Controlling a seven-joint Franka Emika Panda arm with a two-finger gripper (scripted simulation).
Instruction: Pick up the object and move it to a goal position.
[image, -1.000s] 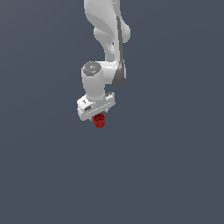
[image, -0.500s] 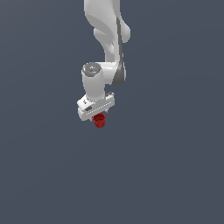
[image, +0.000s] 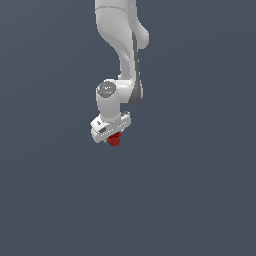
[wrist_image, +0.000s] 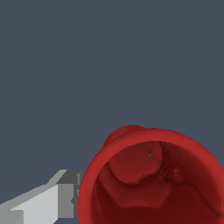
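A small red cup (image: 114, 139), the object, is below the white hand of the arm in the exterior view, with my gripper (image: 113, 136) open around it. Only the cup's lower part shows there, under the hand. In the wrist view the cup (wrist_image: 153, 183) fills the near corner, its open mouth and rim facing the camera. One grey-white finger (wrist_image: 52, 199) is next to the outside of its rim. The other finger is hidden behind the cup.
The white arm (image: 122, 50) comes down from the top of the exterior view. Around it there is only a flat dark grey-blue background, with no other object in either view.
The arm and the hand sit slightly lower than one second ago; the red cup sits at the same place. More of the cup is now hidden under the hand.
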